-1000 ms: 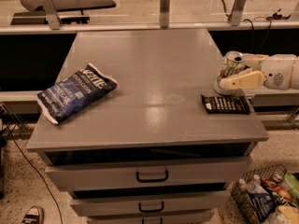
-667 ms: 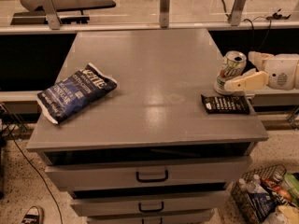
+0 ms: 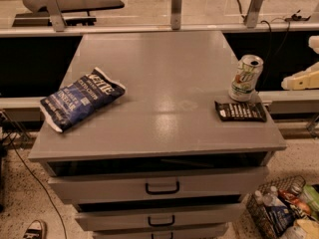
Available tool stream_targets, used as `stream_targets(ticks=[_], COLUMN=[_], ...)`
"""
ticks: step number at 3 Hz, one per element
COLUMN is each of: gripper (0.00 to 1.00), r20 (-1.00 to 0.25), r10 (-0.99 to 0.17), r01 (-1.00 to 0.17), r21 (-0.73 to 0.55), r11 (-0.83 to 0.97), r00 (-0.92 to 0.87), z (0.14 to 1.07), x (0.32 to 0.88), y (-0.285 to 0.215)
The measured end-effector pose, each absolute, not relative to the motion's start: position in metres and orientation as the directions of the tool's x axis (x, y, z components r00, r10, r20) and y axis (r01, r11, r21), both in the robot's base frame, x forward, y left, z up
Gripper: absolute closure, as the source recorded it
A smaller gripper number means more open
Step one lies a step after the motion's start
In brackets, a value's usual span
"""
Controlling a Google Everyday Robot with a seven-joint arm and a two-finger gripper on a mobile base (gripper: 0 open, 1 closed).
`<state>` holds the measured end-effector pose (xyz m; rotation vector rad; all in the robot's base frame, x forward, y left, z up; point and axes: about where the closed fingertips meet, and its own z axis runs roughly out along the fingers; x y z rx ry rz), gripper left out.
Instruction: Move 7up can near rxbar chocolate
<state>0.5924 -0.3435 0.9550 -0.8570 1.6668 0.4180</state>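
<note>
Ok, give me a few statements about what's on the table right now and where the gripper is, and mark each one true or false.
1. The 7up can stands upright just behind the rxbar chocolate. True.
2. The gripper is holding the can. False: it is out past the right edge of the table, apart from the can.
3. A blue chip bag lies on the left side of the table. True.
4. The rxbar chocolate lies next to the chip bag. False: it is near the front right corner, across the table from the bag.
</note>
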Motion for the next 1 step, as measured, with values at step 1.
stream_targets(ticks=[1], gripper=[0.00], r20=[-0.946], r10=[-0.316], r01=[-0.725], r21=[-0.166], r11=[0.669], r00=[-0.075], z=[0.9549], x=[0.5924], y=[-0.3434])
